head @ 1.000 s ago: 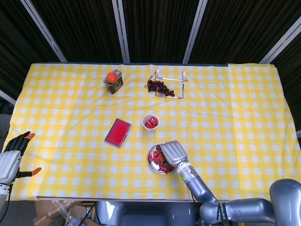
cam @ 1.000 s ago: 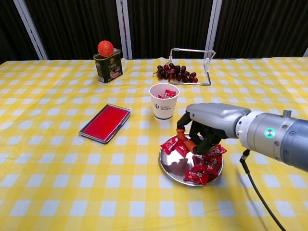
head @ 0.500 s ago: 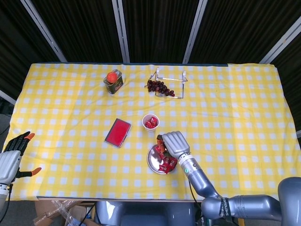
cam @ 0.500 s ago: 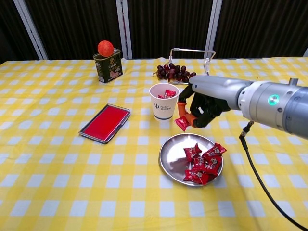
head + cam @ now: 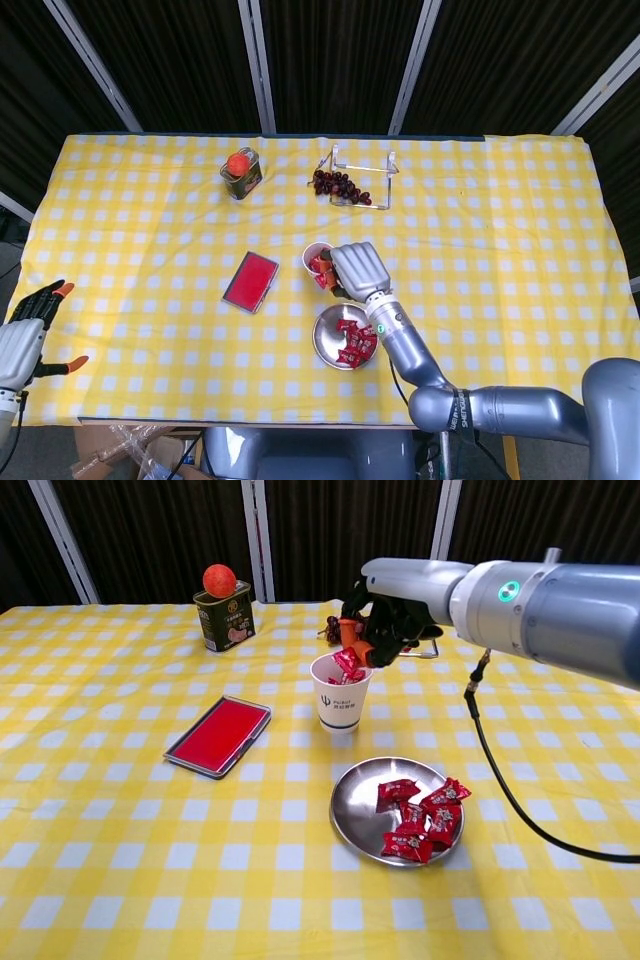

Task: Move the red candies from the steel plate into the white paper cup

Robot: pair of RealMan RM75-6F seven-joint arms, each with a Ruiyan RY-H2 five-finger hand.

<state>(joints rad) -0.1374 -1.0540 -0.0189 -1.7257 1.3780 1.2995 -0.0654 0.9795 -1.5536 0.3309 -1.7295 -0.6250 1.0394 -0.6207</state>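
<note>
A white paper cup (image 5: pixel 339 697) (image 5: pixel 314 253) stands mid-table with red candies inside. My right hand (image 5: pixel 385 620) (image 5: pixel 355 268) hovers right over its rim, pinching a red candy (image 5: pixel 348 661) between thumb and finger. In front of the cup, the round steel plate (image 5: pixel 356 812) (image 5: pixel 326 337) holds several red candies (image 5: pixel 420 820) on its right half. My left hand (image 5: pixel 28 330) hangs open over the table's left edge near the front corner, holding nothing.
A red flat case (image 5: pixel 218 735) lies left of the cup. At the back are a green tin (image 5: pixel 224 621) with an orange ball (image 5: pixel 219 580) on top and a wire rack with dark grapes (image 5: pixel 366 631). A black cable (image 5: pixel 505 780) hangs from my right arm.
My right hand has lifted a red candy off the plate and carried it back and up until it is over the cup. The left hand has stayed still.
</note>
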